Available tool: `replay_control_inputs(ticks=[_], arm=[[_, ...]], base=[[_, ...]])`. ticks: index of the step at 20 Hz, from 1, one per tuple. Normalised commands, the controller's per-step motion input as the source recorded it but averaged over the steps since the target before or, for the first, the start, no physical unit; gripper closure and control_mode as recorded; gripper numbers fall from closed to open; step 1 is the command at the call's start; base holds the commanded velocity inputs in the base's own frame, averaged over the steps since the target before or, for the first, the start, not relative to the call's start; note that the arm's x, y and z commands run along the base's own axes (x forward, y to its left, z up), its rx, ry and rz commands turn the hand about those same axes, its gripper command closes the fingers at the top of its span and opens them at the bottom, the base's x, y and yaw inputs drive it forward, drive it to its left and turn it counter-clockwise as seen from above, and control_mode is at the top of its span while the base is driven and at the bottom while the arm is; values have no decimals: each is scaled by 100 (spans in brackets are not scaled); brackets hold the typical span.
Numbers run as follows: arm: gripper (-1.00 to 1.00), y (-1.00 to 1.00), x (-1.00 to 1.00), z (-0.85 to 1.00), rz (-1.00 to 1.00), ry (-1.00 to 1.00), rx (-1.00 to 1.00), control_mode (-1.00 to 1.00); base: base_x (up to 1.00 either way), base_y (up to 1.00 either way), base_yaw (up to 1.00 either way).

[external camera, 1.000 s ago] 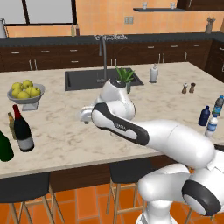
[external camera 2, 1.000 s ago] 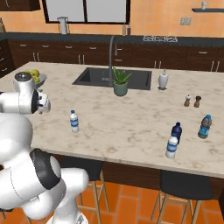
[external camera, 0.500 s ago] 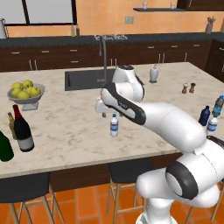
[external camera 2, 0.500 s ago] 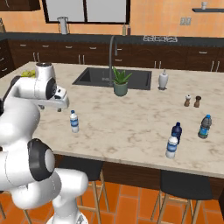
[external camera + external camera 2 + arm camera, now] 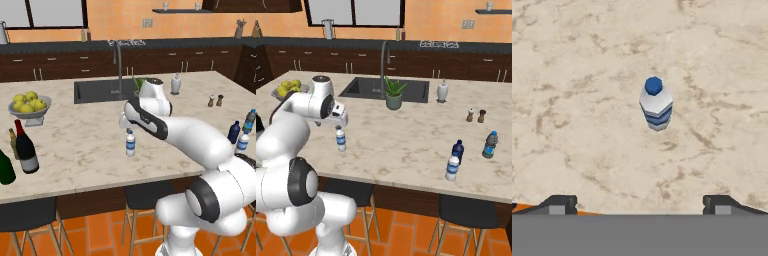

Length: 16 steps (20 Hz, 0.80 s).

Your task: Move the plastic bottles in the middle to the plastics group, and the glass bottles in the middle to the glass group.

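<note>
Gripper (image 5: 640,202) spread wide, empty, above the clear bottle (image 5: 656,104) — centre it squarely on the blue cap (image 5: 653,85) before lowering

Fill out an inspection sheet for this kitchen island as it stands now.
Surface: marble counter, dry, unbroken.
Job's things: clear bottle upright alone near the front edge; wine bottle with green bottle and brown beer bottle at the left end; dark blue bottle and clear capped bottle standing close together.
Clutter: lemon bowl, plant, shakers, soap dispenser.
Grippers: gripper open, above the lone clear bottle, holding nothing.
Cables: nothing seen.
Surroundings: sink, dark cabinets, stools.
</note>
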Motion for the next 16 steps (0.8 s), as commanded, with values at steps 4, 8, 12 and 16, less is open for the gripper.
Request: replay_control_inputs(ticks=[4, 8, 12, 16], arm=[[-100, -15, 16, 0, -5, -29, -2, -100], [-100, -8, 9, 4, -5, -23, 0, -100], [-100, 1, 12, 21, -5, 7, 0, -100], [-100, 0, 50, -1, 0, 12, 0, -100]], base=[[0, 0, 0], [0, 0, 0], [0, 0, 0], [0, 0, 0]])
